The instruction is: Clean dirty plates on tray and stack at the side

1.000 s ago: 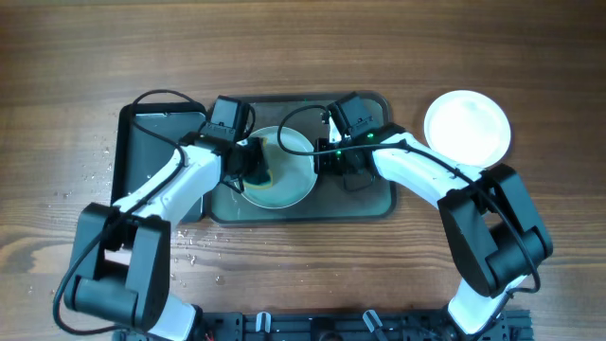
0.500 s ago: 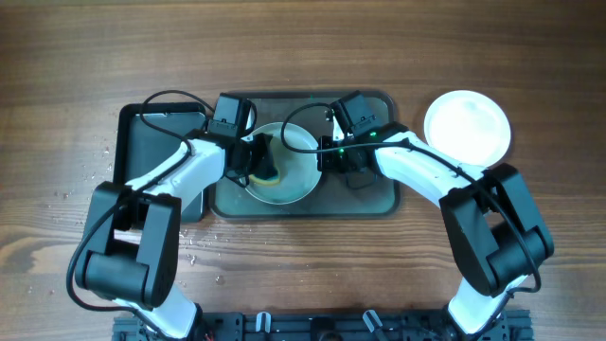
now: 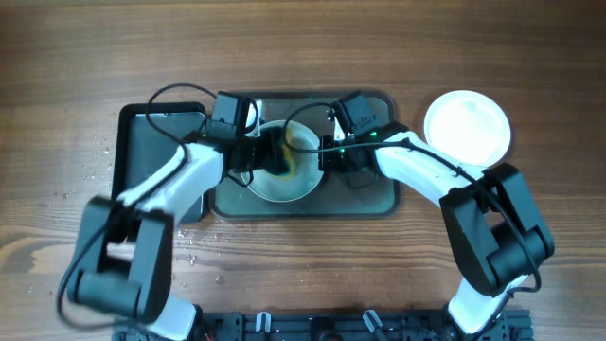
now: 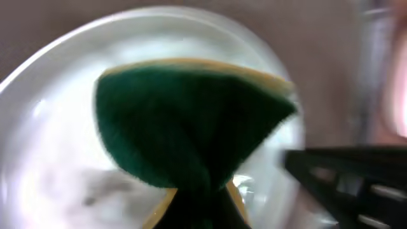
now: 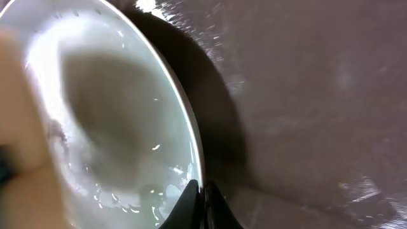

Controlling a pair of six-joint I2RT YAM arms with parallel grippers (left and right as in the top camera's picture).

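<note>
Nearest the robot's base, small water drops (image 3: 194, 248) speckle the wooden table (image 3: 322, 270) in front of the left arm. Beyond them two trays lie side by side. The narrow glossy black tray (image 3: 151, 161) is on the left, and the large grey-green tray (image 3: 371, 197) is just beside it on the right.

The pale aqua plate (image 3: 284, 188) rests inside the grey-green tray, left of its middle. The left gripper (image 3: 268, 157) reaches over the plate from the left, clamped tight on a green and yellow sponge (image 3: 281, 159). In the left wrist view the sponge (image 4: 184, 127) is pinched into a fold, green face outward, over the wet plate (image 4: 44, 146). That view is too blurred to show whether sponge and plate touch.

The right gripper (image 3: 323, 157) comes in from the right. Its wrist view shows the right gripper (image 5: 202, 191) nipped closed on the plate's rim, with droplets on the plate (image 5: 114, 121) and a damp sheen on the tray floor (image 5: 305, 95).

Farther off to the right, a white plate (image 3: 467, 126) lies on the table near the grey-green tray's far corner, not touching it.
</note>
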